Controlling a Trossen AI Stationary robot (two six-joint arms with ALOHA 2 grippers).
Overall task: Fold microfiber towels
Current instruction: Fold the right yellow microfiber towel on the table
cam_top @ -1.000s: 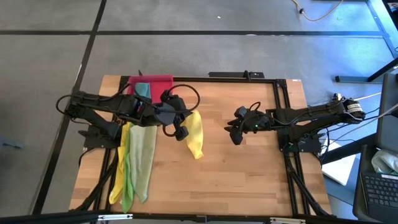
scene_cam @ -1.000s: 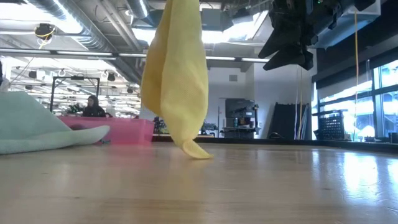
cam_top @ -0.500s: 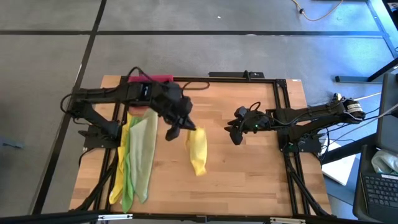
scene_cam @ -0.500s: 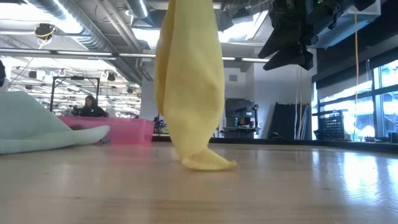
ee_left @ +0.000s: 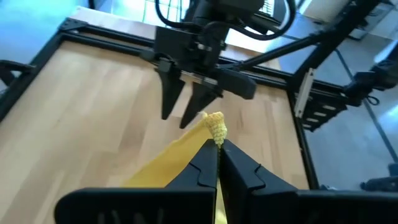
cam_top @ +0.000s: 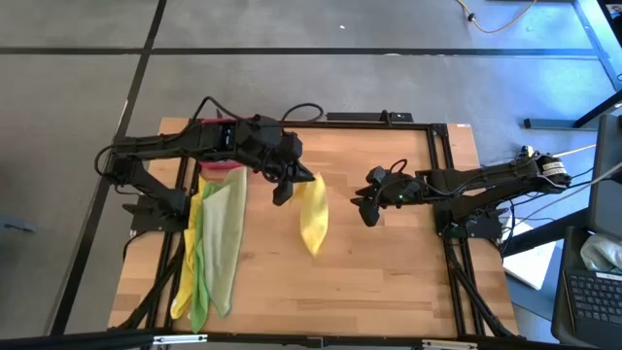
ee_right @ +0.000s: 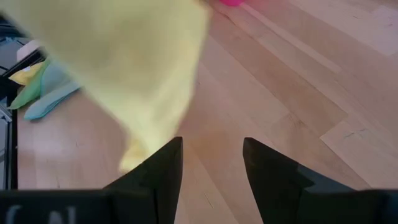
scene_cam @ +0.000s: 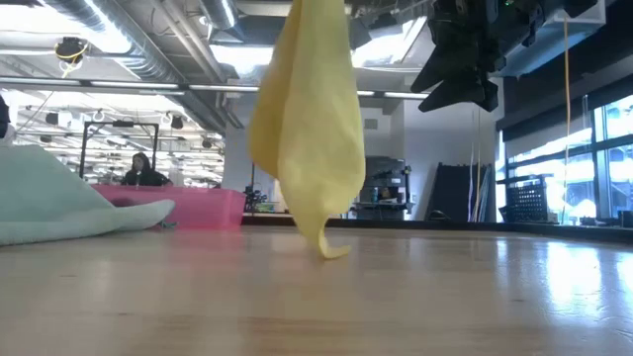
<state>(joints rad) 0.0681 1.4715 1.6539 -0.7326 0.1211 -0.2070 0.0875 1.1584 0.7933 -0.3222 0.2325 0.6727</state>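
Observation:
My left gripper (cam_top: 303,181) is above the table's middle, shut on a yellow towel (cam_top: 313,216) that hangs below it; it also shows in the low view (scene_cam: 309,129) and the right wrist view (ee_right: 130,56). My right gripper (cam_top: 362,206) hovers open and empty to the towel's right, its fingers (ee_right: 211,168) apart. A pile of towels lies along the left side: yellow (cam_top: 187,262), bright green (cam_top: 202,282) and pale olive-green (cam_top: 225,243). A teal towel (scene_cam: 49,203) lies at the far left. My left gripper pinches a bunched corner (ee_left: 215,126) of the yellow towel between its two fingers; a small tuft sticks out past the fingertips. The towel hangs slack below the fingers, and only its lowest tip (scene_cam: 332,251) touches the table.
A pink-red tray (scene_cam: 178,206) stands at the table's far left edge. A black frame (cam_top: 439,175) runs around the table top. Bare wood (cam_top: 379,282) spreads over the near right part. A person (scene_cam: 138,170) sits in the room beyond the table.
My left gripper has gone a little right, carrying the yellow towel. The towel's lower end sank and bunched on the table, then rose again until only its tip touches. My right gripper has kept still.

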